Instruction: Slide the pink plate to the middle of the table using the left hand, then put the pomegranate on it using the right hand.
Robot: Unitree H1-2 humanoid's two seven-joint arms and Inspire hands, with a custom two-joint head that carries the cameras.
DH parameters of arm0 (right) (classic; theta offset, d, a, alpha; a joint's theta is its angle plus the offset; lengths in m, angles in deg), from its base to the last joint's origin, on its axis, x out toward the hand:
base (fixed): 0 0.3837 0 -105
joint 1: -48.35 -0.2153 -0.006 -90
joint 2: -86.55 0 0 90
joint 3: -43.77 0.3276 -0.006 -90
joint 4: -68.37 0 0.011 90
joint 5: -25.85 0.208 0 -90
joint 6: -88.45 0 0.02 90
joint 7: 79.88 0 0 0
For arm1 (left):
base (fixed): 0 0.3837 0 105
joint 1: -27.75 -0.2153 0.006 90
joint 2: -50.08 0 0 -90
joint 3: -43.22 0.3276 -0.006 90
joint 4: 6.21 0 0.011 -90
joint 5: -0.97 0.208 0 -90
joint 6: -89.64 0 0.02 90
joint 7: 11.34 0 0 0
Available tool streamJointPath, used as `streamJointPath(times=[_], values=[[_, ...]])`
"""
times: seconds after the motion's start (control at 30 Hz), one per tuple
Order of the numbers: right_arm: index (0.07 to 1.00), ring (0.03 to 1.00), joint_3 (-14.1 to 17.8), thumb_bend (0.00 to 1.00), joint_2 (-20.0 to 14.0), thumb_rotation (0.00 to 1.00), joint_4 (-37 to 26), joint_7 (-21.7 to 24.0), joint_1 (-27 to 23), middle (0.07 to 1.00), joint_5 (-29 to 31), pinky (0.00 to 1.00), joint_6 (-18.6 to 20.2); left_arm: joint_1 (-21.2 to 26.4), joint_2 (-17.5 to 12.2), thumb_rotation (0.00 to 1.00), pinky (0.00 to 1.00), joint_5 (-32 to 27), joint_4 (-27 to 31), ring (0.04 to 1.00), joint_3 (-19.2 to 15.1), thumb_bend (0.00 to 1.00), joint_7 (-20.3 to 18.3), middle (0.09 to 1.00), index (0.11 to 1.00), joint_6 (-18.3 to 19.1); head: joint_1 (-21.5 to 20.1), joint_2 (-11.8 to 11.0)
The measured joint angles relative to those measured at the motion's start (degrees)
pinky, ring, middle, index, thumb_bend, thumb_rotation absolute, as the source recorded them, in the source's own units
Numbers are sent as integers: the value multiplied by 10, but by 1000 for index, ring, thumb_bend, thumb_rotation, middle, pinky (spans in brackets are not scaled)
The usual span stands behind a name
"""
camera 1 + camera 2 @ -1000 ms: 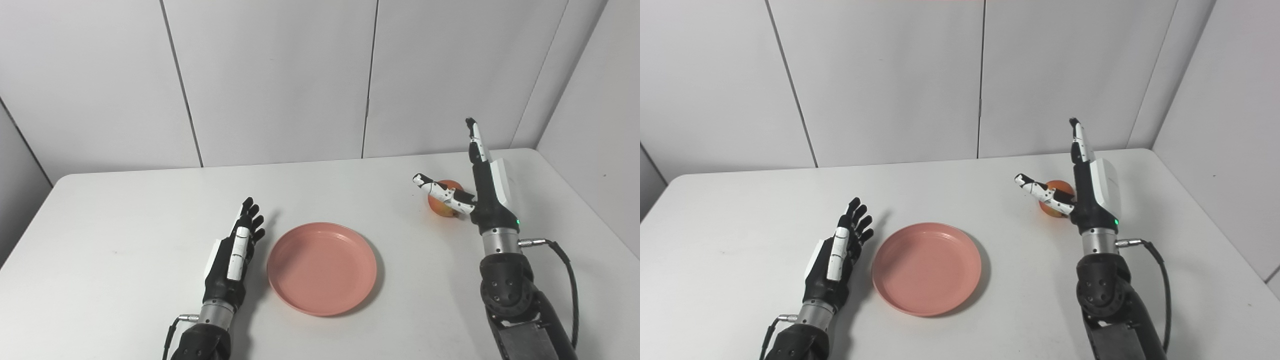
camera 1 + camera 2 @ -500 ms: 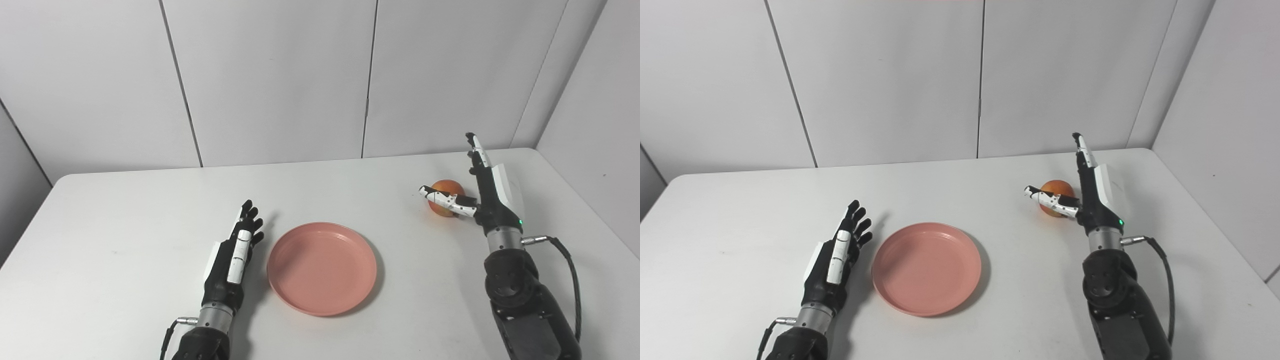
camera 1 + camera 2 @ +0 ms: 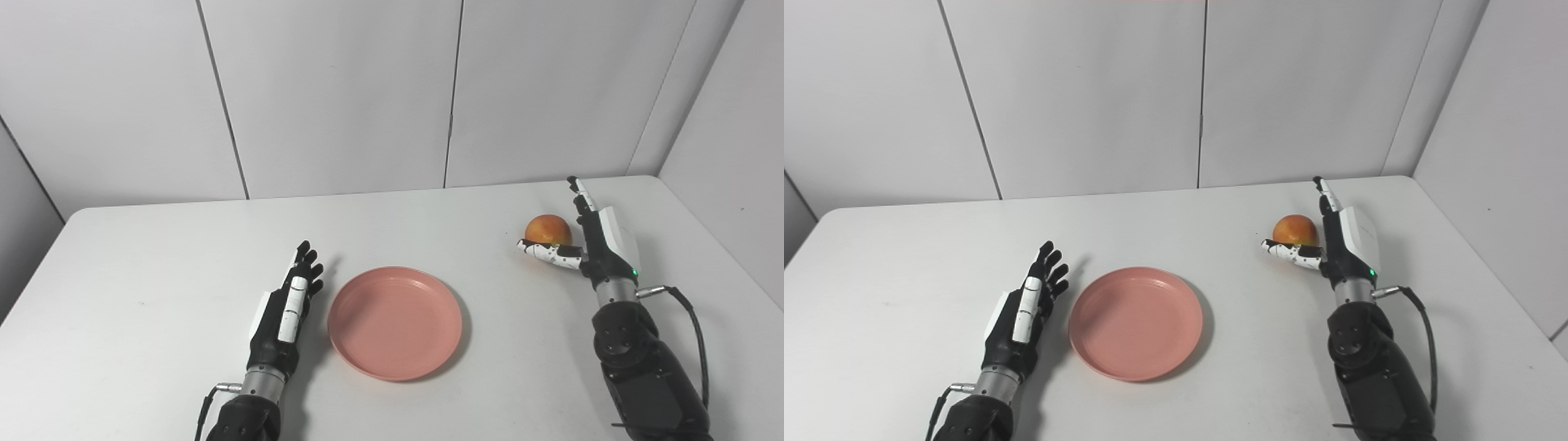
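The pink plate (image 3: 395, 321) lies flat on the white table (image 3: 153, 257), near its middle toward the front. Just left of it rests my left hand (image 3: 288, 306), open, fingers stretched forward, a small gap from the rim. The orange-red pomegranate (image 3: 548, 229) sits at the right rear of the table. My right hand (image 3: 588, 242) is open beside it: the fingers stand along its right side and the thumb reaches across in front of it, low by the table. I cannot tell whether they touch the fruit.
Grey wall panels (image 3: 343, 92) close the back of the table and the right side. The table's right edge (image 3: 716, 245) runs close to my right arm. A cable (image 3: 689, 324) loops off the right wrist.
My right hand has come down from above the pomegranate to table height beside it, thumb now in front of the fruit. The left hand and plate have stayed put; the view shifted slightly.
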Motion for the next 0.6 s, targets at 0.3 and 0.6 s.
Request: streamJointPath(times=[0.3,0.6], values=[[901,864,-15,853,0,284,33,0,-16,898,-9,768,3,-1,0,1000,958,-1,0,979,-3,648,-4,1000,996,0,2,3],[865,817,-29,807,0,225,57,-1,-22,855,-18,723,23,-5,0,1000,957,-1,15,980,-3,641,-6,1000,995,2,2,6]])
